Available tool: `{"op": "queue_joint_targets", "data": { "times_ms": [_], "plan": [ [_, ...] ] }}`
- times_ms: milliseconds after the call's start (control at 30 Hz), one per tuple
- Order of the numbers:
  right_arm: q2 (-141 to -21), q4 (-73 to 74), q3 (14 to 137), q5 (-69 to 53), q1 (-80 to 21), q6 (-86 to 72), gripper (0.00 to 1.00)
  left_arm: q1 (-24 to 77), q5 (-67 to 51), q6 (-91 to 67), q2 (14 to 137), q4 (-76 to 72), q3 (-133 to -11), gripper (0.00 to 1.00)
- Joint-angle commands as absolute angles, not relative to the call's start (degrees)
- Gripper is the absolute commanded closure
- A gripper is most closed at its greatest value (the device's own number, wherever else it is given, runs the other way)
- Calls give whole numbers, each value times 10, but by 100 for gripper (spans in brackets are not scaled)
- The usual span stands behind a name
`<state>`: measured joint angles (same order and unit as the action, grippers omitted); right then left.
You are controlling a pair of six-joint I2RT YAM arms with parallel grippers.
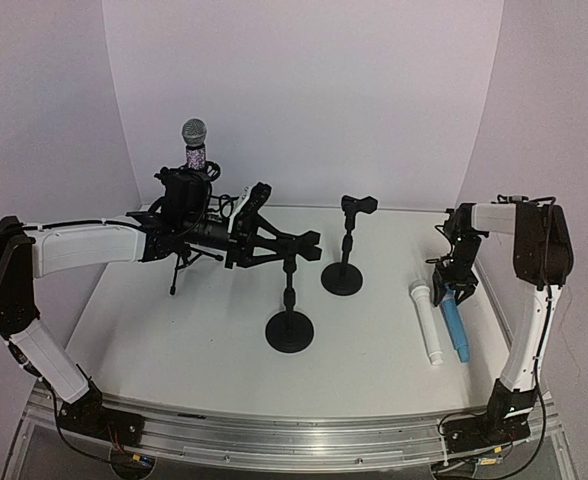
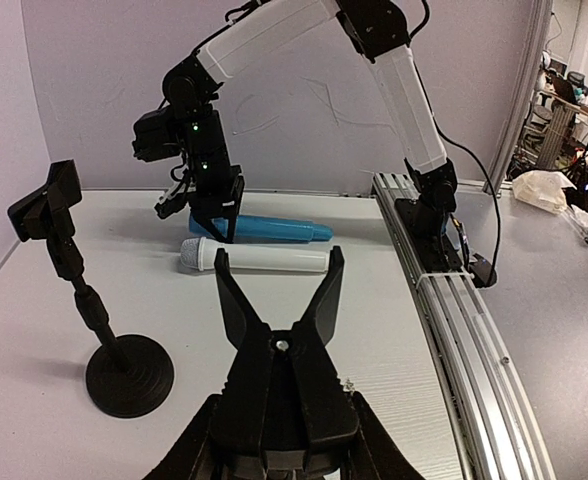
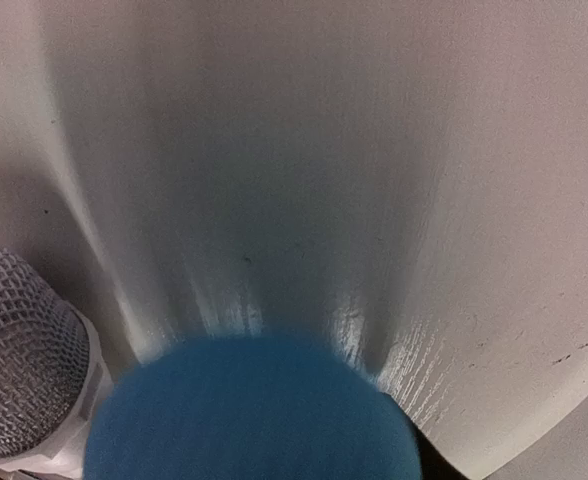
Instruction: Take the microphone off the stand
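A microphone (image 1: pixel 194 142) with a silver mesh head and a glittery purple body stands upright in a tripod stand (image 1: pixel 182 268) at the back left. My left arm passes in front of that stand. My left gripper (image 1: pixel 310 240) is to the right of it, closed on the clip of the nearer black stand. My right gripper (image 1: pixel 452 290) is at the far right, over the head end of a blue microphone (image 1: pixel 455 330) that lies on the table. In the right wrist view that blue microphone (image 3: pixel 254 410) fills the bottom and hides the fingers.
A white microphone (image 1: pixel 426 322) lies next to the blue one. Two black round-base stands with bare clips are mid-table, one nearer (image 1: pixel 290 330) and one farther back (image 1: pixel 343 276). A metal rail (image 2: pixel 464 300) runs along the near table edge.
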<state>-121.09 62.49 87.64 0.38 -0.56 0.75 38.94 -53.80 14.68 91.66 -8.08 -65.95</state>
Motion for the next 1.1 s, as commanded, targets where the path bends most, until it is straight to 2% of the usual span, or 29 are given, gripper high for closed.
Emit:
{"op": "queue_joint_targets", "data": {
  "times_ms": [0,67,533,667,767,1067],
  "plan": [
    [-1220,620,887,0,-5,-19,38,386,-558,138,903,-140,-672,100],
    [-1222,619,890,0,-5,-22,19,386,-559,137,904,-140,-672,100],
    [-1185,620,885,7,-5,-31,21,386,-561,136,905,-142,-668,100],
    [-1163,621,896,24,-6,-34,20,386,-562,137,907,-142,-669,97],
    [-1140,622,906,29,-5,-35,20,386,-562,137,908,-143,-671,88],
    [-1072,632,917,25,-6,-34,20,386,-576,129,899,-160,-660,36]
  ]
}}
